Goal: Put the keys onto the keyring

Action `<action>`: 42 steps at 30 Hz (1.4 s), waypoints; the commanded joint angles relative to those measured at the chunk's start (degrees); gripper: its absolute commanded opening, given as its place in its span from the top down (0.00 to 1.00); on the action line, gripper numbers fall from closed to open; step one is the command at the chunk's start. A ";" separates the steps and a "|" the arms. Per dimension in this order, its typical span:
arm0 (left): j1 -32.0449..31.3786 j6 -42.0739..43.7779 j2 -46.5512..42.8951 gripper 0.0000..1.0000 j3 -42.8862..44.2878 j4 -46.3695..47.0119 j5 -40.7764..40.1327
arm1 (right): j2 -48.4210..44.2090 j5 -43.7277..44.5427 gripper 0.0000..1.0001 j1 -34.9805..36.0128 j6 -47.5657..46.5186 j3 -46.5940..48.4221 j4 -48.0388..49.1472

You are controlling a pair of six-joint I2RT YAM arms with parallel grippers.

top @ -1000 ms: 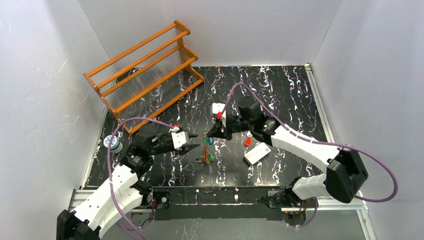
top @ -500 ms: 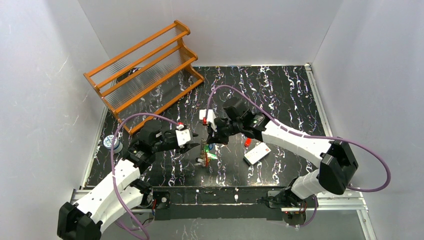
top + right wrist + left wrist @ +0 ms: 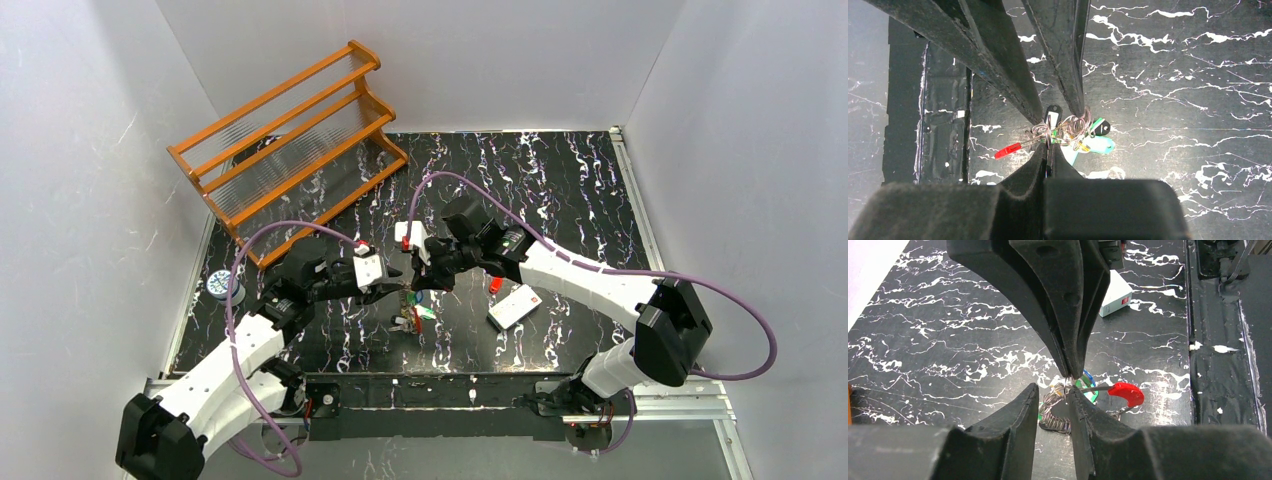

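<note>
My right gripper (image 3: 419,283) is shut on the thin silver keyring (image 3: 1068,127) and holds it well above the table; in its wrist view the jaws (image 3: 1049,145) pinch the wire. Keys hang from the ring: a red one (image 3: 1008,150), a green one (image 3: 1098,125), a black one (image 3: 1053,110), a yellow one (image 3: 1083,146) and a teal tag (image 3: 1100,146). My left gripper (image 3: 397,283) is open, tips (image 3: 1053,390) level with the ring's wire coils (image 3: 1058,412), right finger (image 3: 1075,405) touching or nearly touching the ring. Another red key (image 3: 495,284) lies loose on the table.
A white box with a red mark (image 3: 514,306) lies right of the bunch. An orange wooden rack (image 3: 290,140) stands at the back left. A small round white-and-blue object (image 3: 222,287) sits at the table's left edge.
My left gripper has stayed close to the key bunch. My right gripper has moved down with the ring, and the two grippers now meet over the bunch.
</note>
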 commanded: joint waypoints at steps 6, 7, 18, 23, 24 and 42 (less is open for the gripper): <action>-0.12 -5.38 1.88 0.77 -1.79 6.53 2.94 | -0.27 -1.83 0.99 0.70 0.86 2.22 2.93; -0.20 -5.38 2.01 0.76 -1.79 6.46 3.05 | -0.32 -1.71 0.99 0.71 0.81 2.22 2.95; -0.43 -4.72 3.50 0.84 -1.98 5.43 3.23 | -0.60 -1.50 0.99 0.79 0.61 2.21 2.95; -0.52 -3.15 3.61 0.80 -1.55 3.37 2.32 | -0.96 -1.41 0.99 0.77 0.55 1.98 3.10; -0.56 -3.03 3.63 0.81 -1.46 3.20 2.30 | -0.97 -1.44 0.99 0.78 0.58 1.96 3.10; -0.74 -11.61 -3.46 1.00 -5.47 14.14 -3.16 | -7.73 4.54 0.48 0.77 2.29 -6.20 15.48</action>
